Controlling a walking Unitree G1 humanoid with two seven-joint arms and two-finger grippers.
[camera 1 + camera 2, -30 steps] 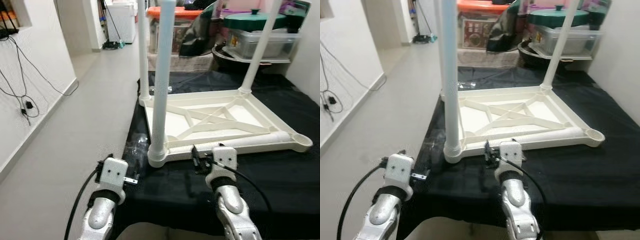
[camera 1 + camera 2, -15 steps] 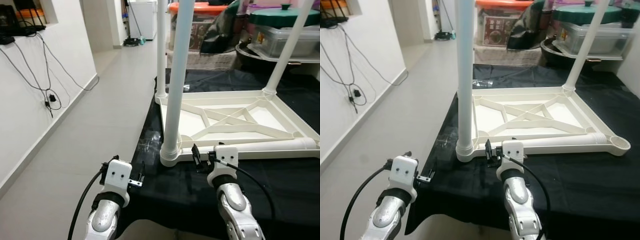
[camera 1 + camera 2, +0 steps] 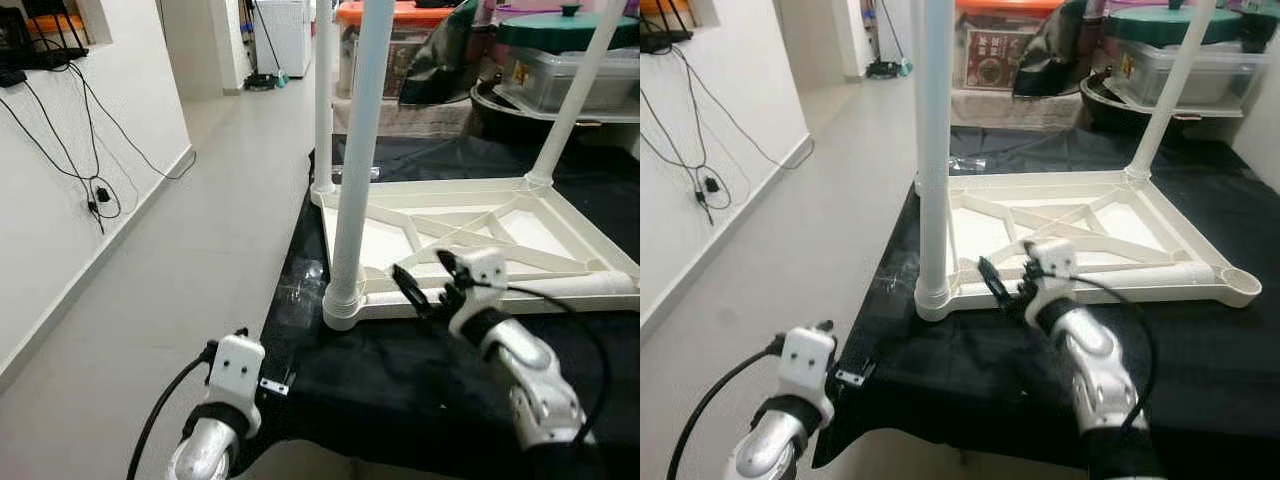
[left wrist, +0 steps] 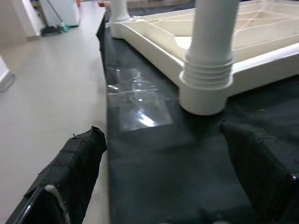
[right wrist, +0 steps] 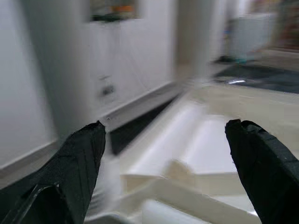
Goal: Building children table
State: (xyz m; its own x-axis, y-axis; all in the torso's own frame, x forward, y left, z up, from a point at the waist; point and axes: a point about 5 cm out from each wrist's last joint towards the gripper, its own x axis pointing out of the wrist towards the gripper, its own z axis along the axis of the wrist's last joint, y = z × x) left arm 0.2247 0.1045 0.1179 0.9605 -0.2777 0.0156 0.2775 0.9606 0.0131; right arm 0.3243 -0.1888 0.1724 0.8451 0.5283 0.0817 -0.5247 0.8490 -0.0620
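The upturned white children's table [image 3: 470, 235] lies on the black-covered bench [image 3: 400, 380], three legs fitted, a loose leg [image 3: 560, 290] lying along its near edge. The right claw [image 3: 425, 290], fingers apart, rises away from that leg and turns toward the upright front left one; next, close in on the upright one near its base. The left claw [image 4: 163, 186] is down at the bench top, agape.

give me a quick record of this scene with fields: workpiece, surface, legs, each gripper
workpiece: white plastic table, upside down
surface: black-covered bench
legs fitted: three upright in corner sockets, nearest one at the front left corner
loose leg: lying along the front edge
empty socket: front right corner
right gripper: open, raised over the front edge
left gripper: open, low at the bench's front left corner
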